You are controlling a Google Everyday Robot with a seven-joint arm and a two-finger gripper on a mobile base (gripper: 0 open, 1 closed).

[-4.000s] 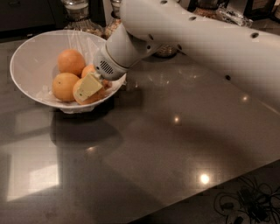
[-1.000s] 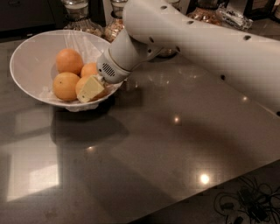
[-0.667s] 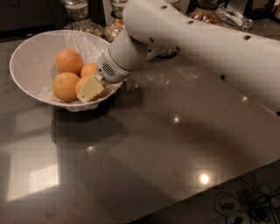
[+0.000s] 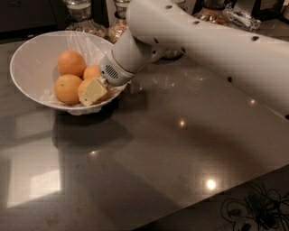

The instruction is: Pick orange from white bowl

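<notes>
The white bowl (image 4: 31, 58) stands at the back left of the dark table, lined with crinkled clear film. It holds several oranges: one at the back (image 4: 71, 63), one at the front left (image 4: 67, 88), one in the middle (image 4: 91, 72). Another orange (image 4: 84, 87) lies at the front right, partly covered. My gripper (image 4: 93, 91) reaches in over the bowl's right rim. Its cream tip lies against that front right orange. The white arm (image 4: 194, 40) comes in from the right.
Glass jars (image 4: 80, 13) stand right behind the bowl, with more glassware (image 4: 239, 16) at the back right. The dark glossy table (image 4: 171, 149) spreads to the front and right. Its front right edge runs above cables on the floor (image 4: 253, 207).
Hardly any. My gripper stays in the bowl at the front right orange, and the oranges have not moved.
</notes>
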